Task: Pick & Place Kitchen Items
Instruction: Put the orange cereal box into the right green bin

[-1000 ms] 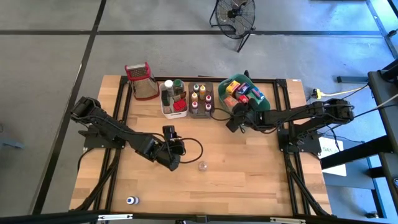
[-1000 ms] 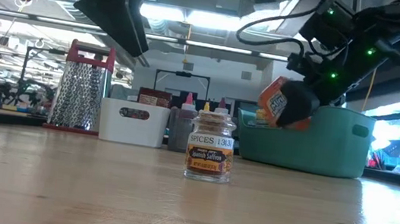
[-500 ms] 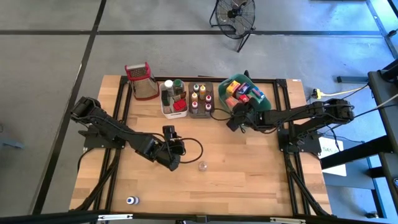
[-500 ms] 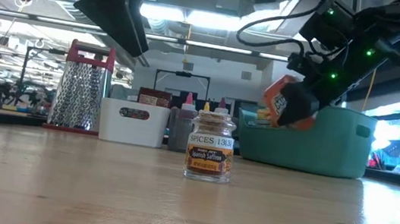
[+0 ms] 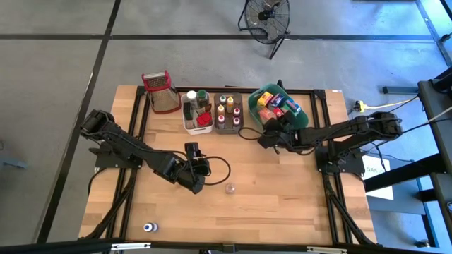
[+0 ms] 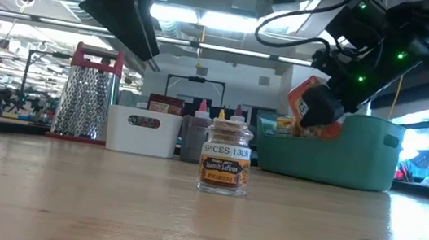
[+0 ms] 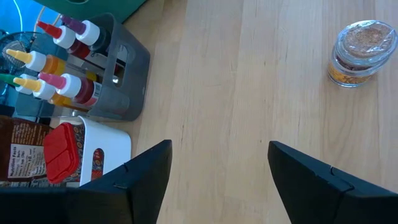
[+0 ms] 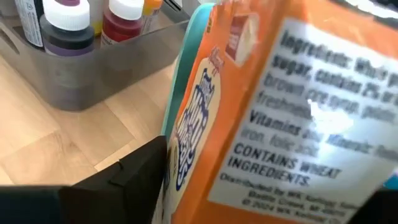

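My right gripper (image 5: 267, 135) is shut on an orange cereal box (image 6: 314, 108) at the near-left rim of the teal bin (image 6: 341, 156), which holds more colourful boxes (image 5: 277, 104). A small spice jar (image 6: 225, 158) stands upright on its base mid-table. My left gripper (image 5: 198, 183) hovers open above the wood to the jar's left; in the left wrist view the jar (image 7: 362, 53) lies well beyond the gap in my left gripper (image 7: 217, 171). A little blue-capped bottle (image 5: 149, 227) stands near the table's front edge. My right gripper pinches the orange box between its two fingers, one finger (image 8: 140, 174) against the printed front face (image 8: 193, 124), the other on the opposite face. The fingers come from the table's right, slanting down. The box is still partly inside the bin and tilted, its ingredients panel (image 8: 292, 118) toward the wrist.
Along the far edge stand a steel grater with a red handle (image 5: 161, 92), a white bin (image 5: 196, 113) with bottles and a brown bin (image 5: 227, 114) of squeeze bottles. Bare wood lies around the jar and toward the front right.
My right gripper has turned at the wrist, tipping the orange box further over and raising it slightly toward the teal bin's rim. The left arm and the jar have stayed put.
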